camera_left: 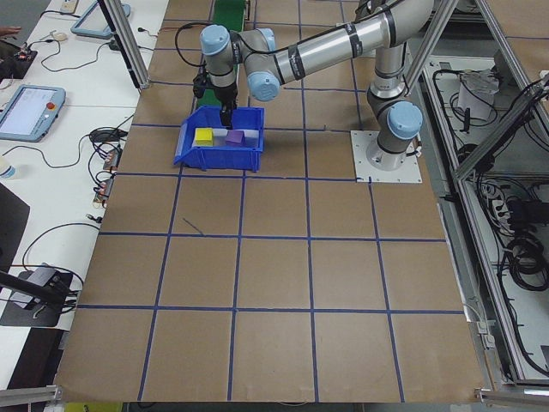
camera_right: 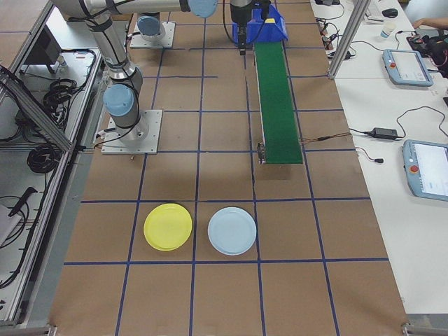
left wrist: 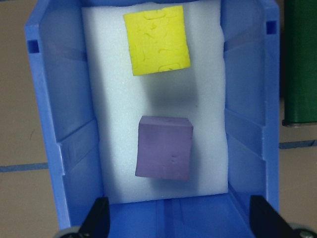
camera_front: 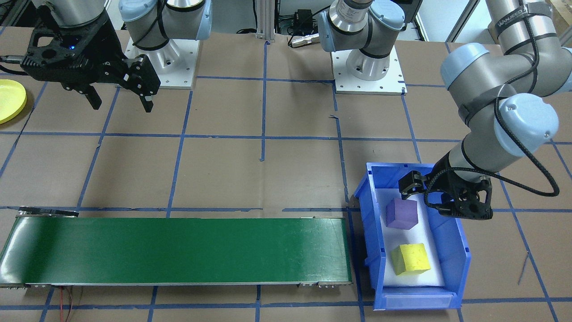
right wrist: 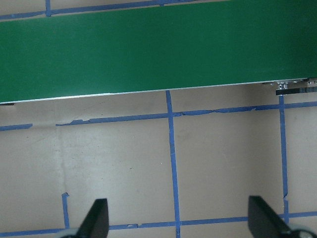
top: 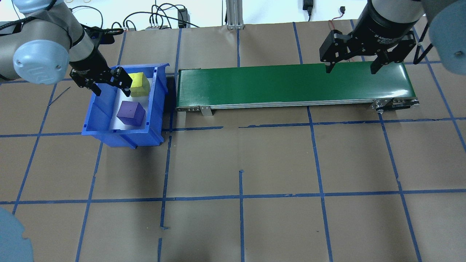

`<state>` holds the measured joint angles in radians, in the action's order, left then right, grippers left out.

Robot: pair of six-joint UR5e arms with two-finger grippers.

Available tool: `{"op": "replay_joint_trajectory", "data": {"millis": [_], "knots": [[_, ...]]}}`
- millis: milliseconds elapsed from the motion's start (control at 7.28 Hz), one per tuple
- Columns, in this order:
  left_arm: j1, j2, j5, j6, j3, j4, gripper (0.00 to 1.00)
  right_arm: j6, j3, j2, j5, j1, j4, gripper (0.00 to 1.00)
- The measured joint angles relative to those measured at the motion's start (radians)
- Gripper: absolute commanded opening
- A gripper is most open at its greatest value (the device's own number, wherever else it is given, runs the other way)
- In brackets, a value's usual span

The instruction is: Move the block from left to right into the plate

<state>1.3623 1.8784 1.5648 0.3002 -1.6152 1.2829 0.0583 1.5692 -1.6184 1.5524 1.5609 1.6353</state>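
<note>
I work in a robotics lab. My two arms are bolted by metal base plates [camera_front: 368, 74] to a broad table [top: 233, 163] covered in brown board and marked into squares with blue tape. A green conveyor belt [top: 291, 87] sits on it. Aluminium framing [camera_left: 480, 112] and loose cables line one side, and a white bench [camera_right: 392, 91] alongside carries teach pendants [camera_right: 427, 168], power bricks and wiring.
</note>
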Motion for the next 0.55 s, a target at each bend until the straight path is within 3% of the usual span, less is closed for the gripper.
{"op": "replay_joint_trajectory", "data": {"millis": [549], "knots": [[-0.003, 0.085, -0.003, 0.007, -0.062, -0.112, 1.0, 0.0, 0.0, 0.0, 0.0, 0.0, 0.001, 1.0]]}}
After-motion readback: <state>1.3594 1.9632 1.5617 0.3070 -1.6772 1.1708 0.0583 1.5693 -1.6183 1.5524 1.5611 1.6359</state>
